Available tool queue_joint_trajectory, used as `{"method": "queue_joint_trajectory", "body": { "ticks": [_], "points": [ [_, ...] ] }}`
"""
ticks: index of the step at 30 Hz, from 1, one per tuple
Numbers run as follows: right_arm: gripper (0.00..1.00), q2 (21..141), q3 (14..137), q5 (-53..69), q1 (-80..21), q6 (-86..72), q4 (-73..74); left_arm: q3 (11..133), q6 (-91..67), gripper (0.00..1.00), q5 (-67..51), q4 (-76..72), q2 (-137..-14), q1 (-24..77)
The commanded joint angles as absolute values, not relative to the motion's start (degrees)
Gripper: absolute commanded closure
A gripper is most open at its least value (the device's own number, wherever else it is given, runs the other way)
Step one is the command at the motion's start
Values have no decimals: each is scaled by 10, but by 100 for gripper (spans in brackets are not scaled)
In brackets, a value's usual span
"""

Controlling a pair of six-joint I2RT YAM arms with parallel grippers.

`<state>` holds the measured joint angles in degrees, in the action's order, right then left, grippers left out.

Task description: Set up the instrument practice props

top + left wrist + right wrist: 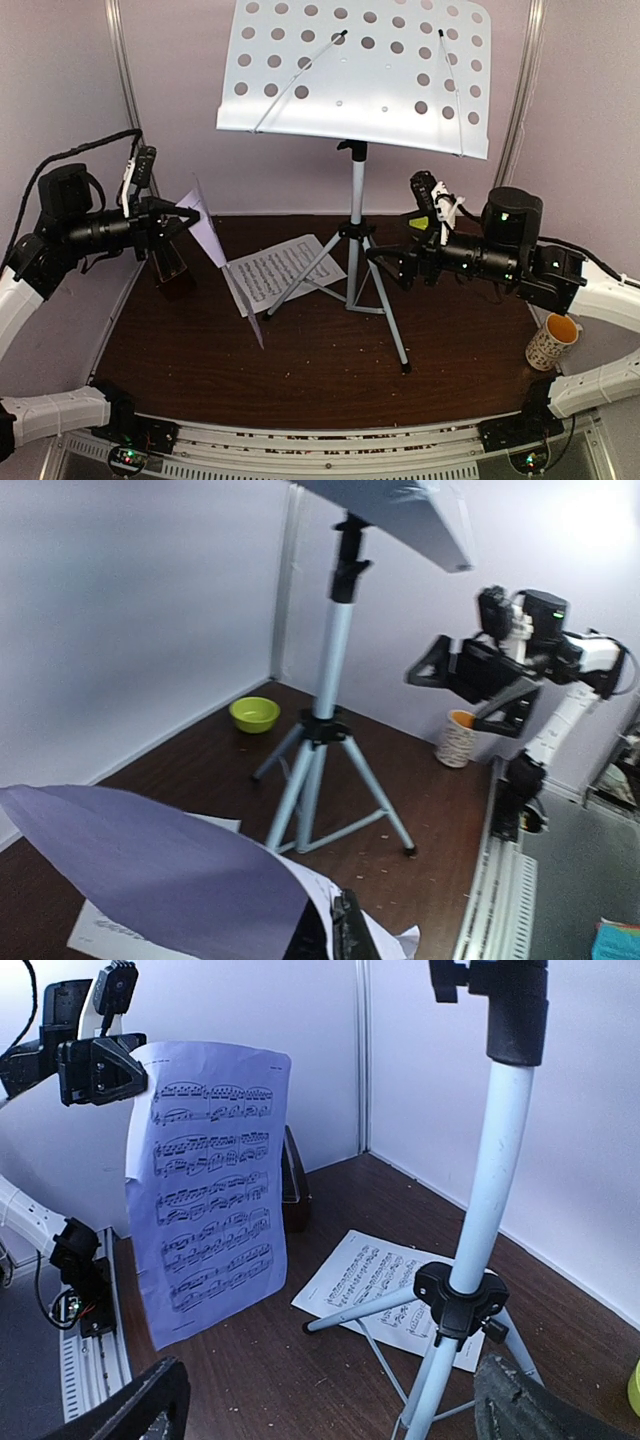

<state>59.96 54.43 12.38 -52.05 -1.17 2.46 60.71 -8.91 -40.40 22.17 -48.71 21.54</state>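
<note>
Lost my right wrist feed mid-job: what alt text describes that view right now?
The left gripper holds the lavender music sheet hanging by its top corner, printed side facing the camera. Behind it stands the dark-red metronome; the white sheet lies on the table under a leg of the tripod.

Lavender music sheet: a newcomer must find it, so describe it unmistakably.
Start at the tall white music stand. Left of its tripod, the left hand holds the lavender sheet hanging in the air. The white sheet lies flat on the table by the tripod's legs instead.
</note>
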Motion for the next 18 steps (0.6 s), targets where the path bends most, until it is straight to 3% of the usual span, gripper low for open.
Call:
{"method": "queue_joint_trajectory", "body": {
  "ticks": [1,8,18],
  "points": [
    [0,604,575,179,-527,8,41,627,-74,100,-597,258,-462,221],
    [0,620,623,214,-544,37,93,618,-70,100,-697,266,-462,235],
    [0,631,683,259,-559,59,143,706,78,100,-690,452,-519,347]
  ]
}}
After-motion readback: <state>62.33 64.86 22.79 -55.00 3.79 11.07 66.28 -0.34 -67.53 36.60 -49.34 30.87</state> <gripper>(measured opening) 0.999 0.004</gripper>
